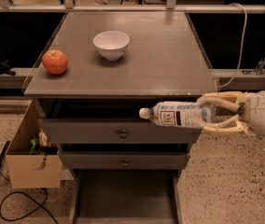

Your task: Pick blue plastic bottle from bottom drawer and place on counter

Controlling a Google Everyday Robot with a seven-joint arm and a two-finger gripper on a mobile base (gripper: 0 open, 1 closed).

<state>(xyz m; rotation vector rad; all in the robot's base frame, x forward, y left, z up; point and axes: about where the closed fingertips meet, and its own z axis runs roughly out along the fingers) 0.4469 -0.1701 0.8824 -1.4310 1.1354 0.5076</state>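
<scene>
Holding blue plastic bottle (177,114) sideways | tool (204,114) on base, right of drawers (118,134)

the white label on the blue plastic bottle (179,114) bears dark print that cannot be made out. the gripper (209,114) clasps it at right, just below the counter (160,55) edge.

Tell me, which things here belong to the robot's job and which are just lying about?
Job: blue plastic bottle, held sideways by the gripper in front of the upper drawers; bottom drawer; counter.
Lying about: apple, white bowl, cardboard box.
</scene>
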